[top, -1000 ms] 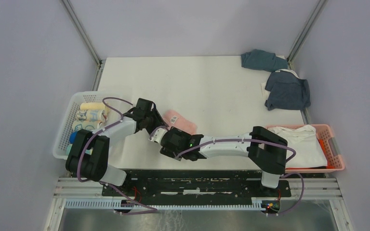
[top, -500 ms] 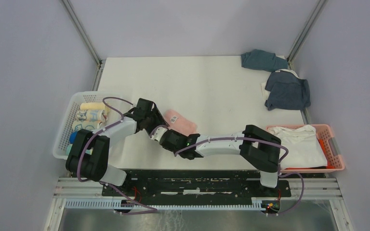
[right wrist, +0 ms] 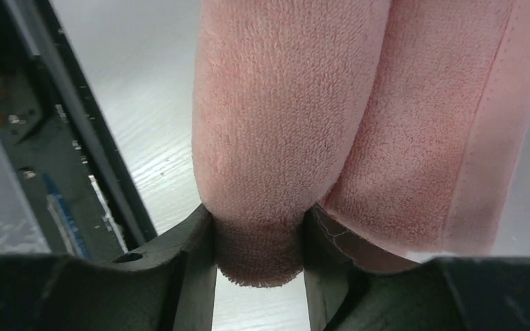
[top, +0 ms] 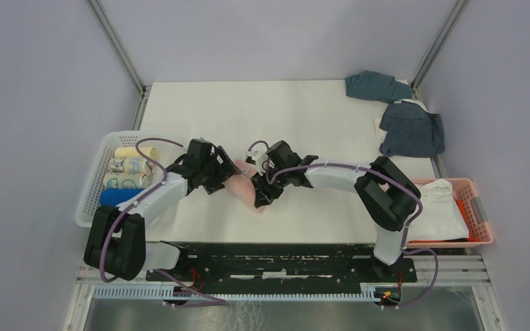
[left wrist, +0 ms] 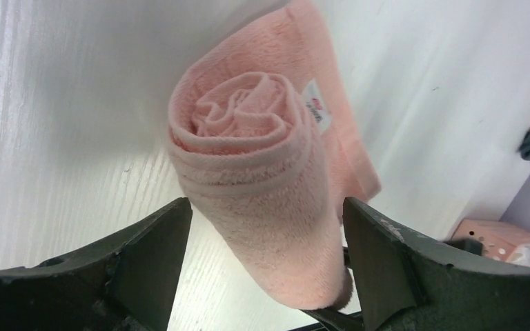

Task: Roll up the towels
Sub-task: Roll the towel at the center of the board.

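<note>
Right end effector (right wrist: 259,234) on towel (right wrist: 276,117) between baskets (top: 88,200)

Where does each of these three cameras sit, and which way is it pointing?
Top external: fixed above and behind the arm bases, looking down on the table; both arms show whole.
Left wrist: on the left arm, looking past the open left gripper at the pink towel's spiral end.
Right wrist: on the right arm, looking past the right gripper, clamped on that roll's side.
Shared: both wrist views show the same towel.
</note>
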`<state>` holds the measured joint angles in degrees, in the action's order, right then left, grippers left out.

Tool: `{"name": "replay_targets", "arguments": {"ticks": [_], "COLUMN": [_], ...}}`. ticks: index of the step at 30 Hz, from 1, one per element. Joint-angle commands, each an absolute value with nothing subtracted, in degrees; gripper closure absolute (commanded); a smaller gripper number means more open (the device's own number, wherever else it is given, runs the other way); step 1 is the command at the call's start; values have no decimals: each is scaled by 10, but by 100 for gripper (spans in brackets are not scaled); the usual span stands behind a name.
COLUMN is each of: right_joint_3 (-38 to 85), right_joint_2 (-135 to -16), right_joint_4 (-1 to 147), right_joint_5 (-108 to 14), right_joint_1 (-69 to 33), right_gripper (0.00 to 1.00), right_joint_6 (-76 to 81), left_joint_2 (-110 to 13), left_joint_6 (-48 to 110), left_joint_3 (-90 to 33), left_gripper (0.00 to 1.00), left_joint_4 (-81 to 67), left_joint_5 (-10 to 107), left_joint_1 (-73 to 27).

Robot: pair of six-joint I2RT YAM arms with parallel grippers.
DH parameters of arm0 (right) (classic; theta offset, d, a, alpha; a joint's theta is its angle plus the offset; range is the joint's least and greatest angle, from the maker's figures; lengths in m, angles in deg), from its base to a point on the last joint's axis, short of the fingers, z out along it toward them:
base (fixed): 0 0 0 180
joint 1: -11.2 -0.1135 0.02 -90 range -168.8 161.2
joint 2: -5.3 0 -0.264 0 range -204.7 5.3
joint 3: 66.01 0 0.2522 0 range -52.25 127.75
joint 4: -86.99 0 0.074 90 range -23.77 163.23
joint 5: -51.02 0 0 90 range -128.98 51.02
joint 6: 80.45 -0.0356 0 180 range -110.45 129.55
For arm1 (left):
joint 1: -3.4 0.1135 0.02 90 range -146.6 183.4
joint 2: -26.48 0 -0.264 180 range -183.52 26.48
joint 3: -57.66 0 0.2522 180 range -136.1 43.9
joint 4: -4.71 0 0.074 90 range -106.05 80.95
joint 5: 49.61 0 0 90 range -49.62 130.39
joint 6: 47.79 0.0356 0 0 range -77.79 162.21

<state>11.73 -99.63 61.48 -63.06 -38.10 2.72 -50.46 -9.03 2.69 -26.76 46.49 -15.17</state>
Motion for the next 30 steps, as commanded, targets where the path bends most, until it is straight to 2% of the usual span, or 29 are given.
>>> {"name": "replay_targets", "arguments": {"ticks": [1,6,11,16,18,22,24,30], "right_joint_3": [110,127,149,150,141,109,96,93], "right_joint_2": [-1056,-1102,-1146,-1144,-1124,-1049,-1007,-900], "right_joint_4": [613,647,648,634,628,630,622,581], "right_joint_5": [-839,-927,-952,-922,-887,-790,-730,-553], "right_joint_1": [-350,-322,-304,-300,-301,-305,-313,-363], "right_gripper": [64,63,63,62,58,42,35,23], "right_joint_6": [-33,-75,-101,-103,-99,-89,-76,-18], "left_joint_2": [-458,-447,-464,-491,-507,-538,-553,-578], "left_joint_6": [-122,-129,-131,-134,-129,-113,-107,-90], "left_joint_3": [39,59,69,88,89,84,81,72], "left_gripper": [13,12,13,23,29,35,36,37], "left_joint_4": [-280,-273,-262,-242,-244,-262,-266,-276], "left_joint_5": [463,464,471,465,459,445,444,440], "left_joint_1": [-146,-146,-147,-146,-146,-146,-146,-147]}}
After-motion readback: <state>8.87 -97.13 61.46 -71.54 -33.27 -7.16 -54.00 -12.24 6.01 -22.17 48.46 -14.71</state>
